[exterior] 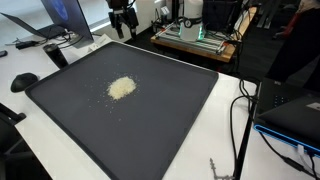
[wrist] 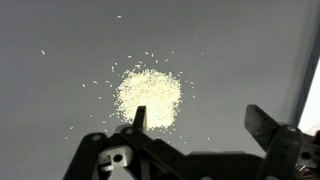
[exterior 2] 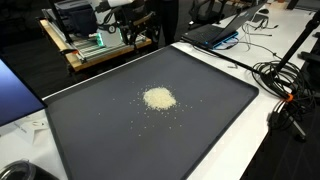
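gripper (wrist: 200, 124) jaws spread wide, gripping nothing, pale grain pile (wrist: 148, 95) lay near the middle of the dark mat (exterior: 170, 110) in both exterior views, loose grains scattered around it, one fingertip (wrist: 138, 118) overlapped the pile's lower edge in wrist view, white table (exterior: 226, 120) under the mat

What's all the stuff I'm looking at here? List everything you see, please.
grain pile: one, pale cream, middle of the tray, loose grains scattered round it
tray: one, black, on the table
table: one, white, under the tray
laptop: one, dark, beyond the tray's far edge
cables: several, black, on the table beside the tray
wooden cart: one, brown, behind the table, carrying equipment
claw: one, black, open, above the table near the grain pile
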You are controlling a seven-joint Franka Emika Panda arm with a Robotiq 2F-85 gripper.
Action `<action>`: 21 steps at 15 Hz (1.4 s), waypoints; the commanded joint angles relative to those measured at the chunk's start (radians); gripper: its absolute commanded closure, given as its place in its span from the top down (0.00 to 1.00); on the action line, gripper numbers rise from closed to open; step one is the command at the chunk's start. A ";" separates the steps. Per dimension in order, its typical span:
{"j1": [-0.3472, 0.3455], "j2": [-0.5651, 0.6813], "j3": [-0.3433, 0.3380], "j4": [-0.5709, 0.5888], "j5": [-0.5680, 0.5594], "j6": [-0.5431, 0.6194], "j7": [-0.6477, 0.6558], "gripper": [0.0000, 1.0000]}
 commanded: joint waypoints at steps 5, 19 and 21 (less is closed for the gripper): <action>-0.145 0.300 -0.018 0.312 0.176 -0.230 -0.169 1.00; -0.239 0.763 0.106 1.000 0.003 -0.544 -0.192 1.00; -0.214 0.807 0.114 1.075 -0.063 -0.556 -0.177 1.00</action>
